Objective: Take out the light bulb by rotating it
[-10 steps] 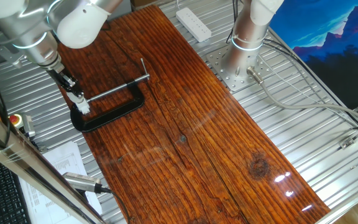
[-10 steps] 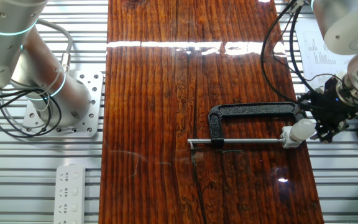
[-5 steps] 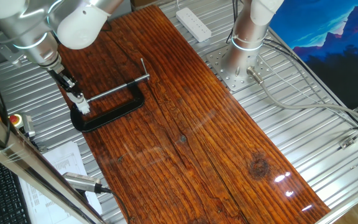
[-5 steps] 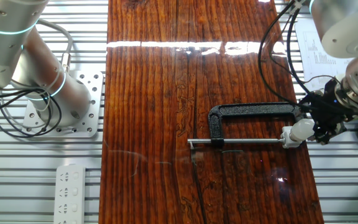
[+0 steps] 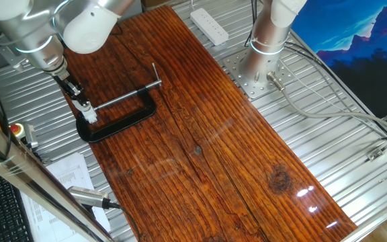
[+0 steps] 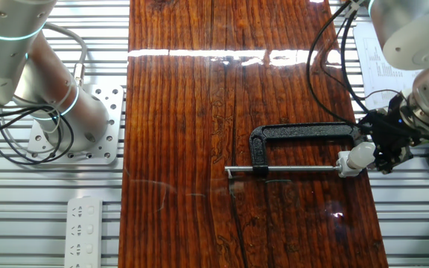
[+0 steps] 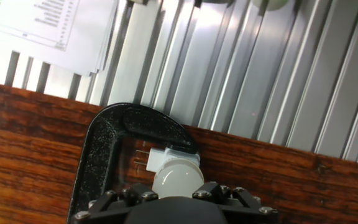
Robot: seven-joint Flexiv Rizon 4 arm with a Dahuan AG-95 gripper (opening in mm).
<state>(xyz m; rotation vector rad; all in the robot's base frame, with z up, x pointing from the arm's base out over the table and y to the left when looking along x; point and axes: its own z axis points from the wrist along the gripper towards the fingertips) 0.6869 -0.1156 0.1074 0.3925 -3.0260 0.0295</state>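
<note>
The frosted white light bulb [image 7: 175,176] sits in a small white socket [image 7: 166,157] held in the black C-clamp [image 7: 102,149] at the edge of the wooden board. My gripper [image 7: 176,188] is shut on the light bulb, one finger on each side of its dome. In the other fixed view the light bulb [image 6: 362,155] pokes out of the gripper [image 6: 380,152] toward the socket [image 6: 343,165] at the end of the clamp's steel rod [image 6: 289,170]. From the first fixed view, the gripper [image 5: 78,99] reaches down to the light bulb [image 5: 84,107] on the C-clamp [image 5: 116,124].
The wooden board [image 5: 200,134] lies on a ribbed metal table [image 5: 328,148]. A second arm's base [image 5: 264,47] and a power strip [image 5: 209,25] stand at the far side. Printed paper [image 7: 48,28] lies beside the clamp, past the board edge.
The wrist and its cables have shifted slightly, as in a small turn around the bulb. Bulb, socket and clamp stay where they were.
</note>
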